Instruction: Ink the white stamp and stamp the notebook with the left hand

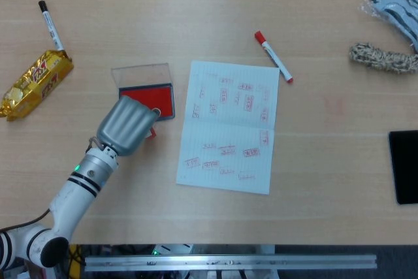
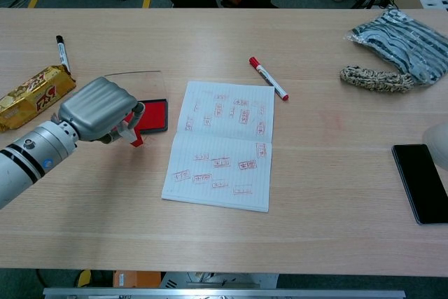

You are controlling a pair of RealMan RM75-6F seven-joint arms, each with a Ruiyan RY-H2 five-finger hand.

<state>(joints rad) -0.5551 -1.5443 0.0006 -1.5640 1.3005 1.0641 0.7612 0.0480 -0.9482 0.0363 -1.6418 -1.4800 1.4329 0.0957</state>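
Observation:
My left hand [image 1: 127,125] [image 2: 98,108] hangs over the near left corner of the red ink pad [image 1: 155,99] [image 2: 154,114] and holds the stamp [image 2: 131,136] [image 1: 150,134], of which only the red-ended tip pokes out below the fingers. The open notebook [image 1: 230,125] [image 2: 222,143], covered with several red stamp marks, lies just right of the pad. The pad's clear lid [image 1: 140,74] [image 2: 137,80] is folded back behind it. Of my right hand only a pale edge [image 2: 439,141] shows at the right border of the chest view; its fingers are out of sight.
A red marker [image 1: 273,56] lies beyond the notebook's far right corner. A black marker [image 1: 51,25] and a gold snack pack [image 1: 36,83] lie at the far left. A black phone [image 2: 421,181], a woven bundle [image 2: 376,78] and a striped cloth [image 2: 401,36] lie on the right.

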